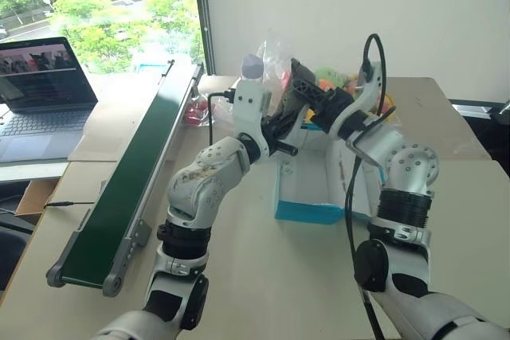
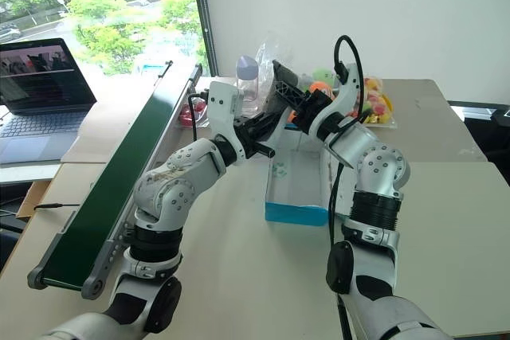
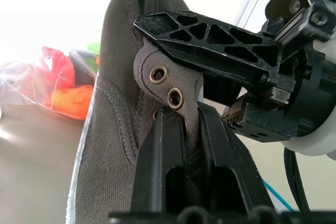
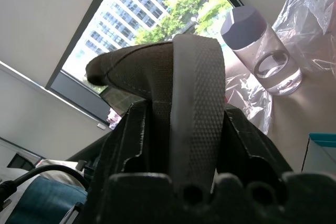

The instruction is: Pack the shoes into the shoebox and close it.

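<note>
A dark grey shoe (image 1: 292, 90) hangs in the air over the far end of the open turquoise shoebox (image 1: 307, 212), whose inside is white. My left gripper (image 1: 280, 123) is shut on the shoe's eyelet flap (image 3: 165, 85) from the near left. From the right, my right gripper (image 1: 312, 95) clamps the same shoe (image 4: 185, 72), with a finger on each side of its pale ribbed sole. In the left wrist view one black finger of the right gripper (image 3: 210, 35) lies across the shoe's upper (image 3: 113, 114).
A long green conveyor belt (image 1: 135, 173) runs along the table's left side, with a laptop (image 1: 40, 93) beyond it. Behind the box lie a clear bag of colourful toys (image 1: 339, 79) and a clear water bottle (image 1: 252, 68). A wall stands at the back.
</note>
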